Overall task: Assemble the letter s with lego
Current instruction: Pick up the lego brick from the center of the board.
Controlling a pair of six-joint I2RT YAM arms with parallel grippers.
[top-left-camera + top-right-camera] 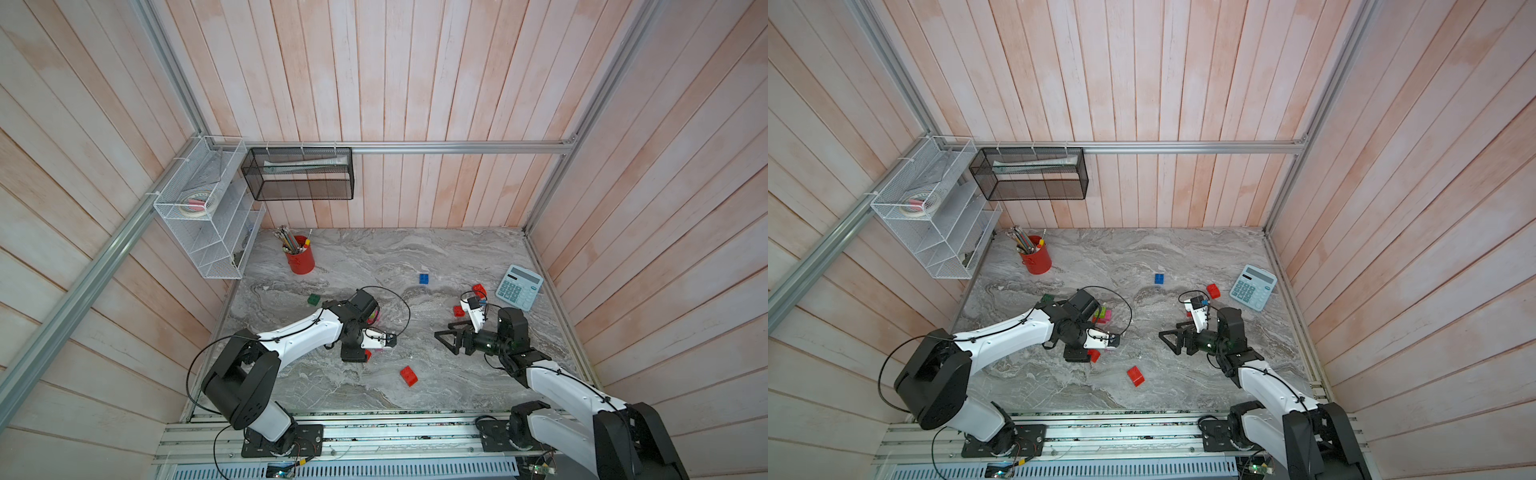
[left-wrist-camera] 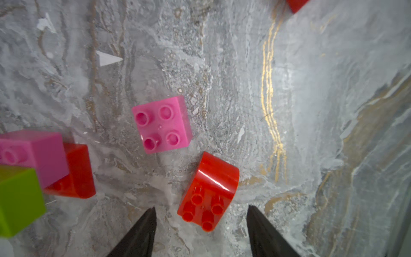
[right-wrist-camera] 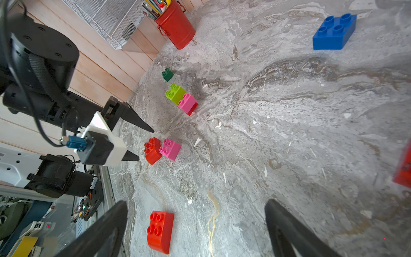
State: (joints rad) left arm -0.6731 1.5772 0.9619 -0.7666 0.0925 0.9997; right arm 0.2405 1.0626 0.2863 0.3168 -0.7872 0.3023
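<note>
This is a robot test cell dressed up as an office desk. The left arm [image 1: 299, 336] and right arm [image 1: 561, 382] are bolted to a slotted aluminium rail [image 1: 395, 434] at the front of a marble-patterned surface [image 1: 374, 257], enclosed by plank walls [image 1: 415, 83] on an aluminium frame [image 1: 457, 147]. A calculator [image 1: 519, 287], a red pencil cup [image 1: 300, 261], a white wire organizer [image 1: 199, 232] and a black mesh basket [image 1: 299, 174] give the desk look.

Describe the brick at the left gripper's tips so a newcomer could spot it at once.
Start at the left arm's gripper, open low over the marble tabletop. Between its tips lies a red brick, next to a square pink brick. Its rounded, glossy side sets it apart from that flat-sided pink neighbour.
</note>
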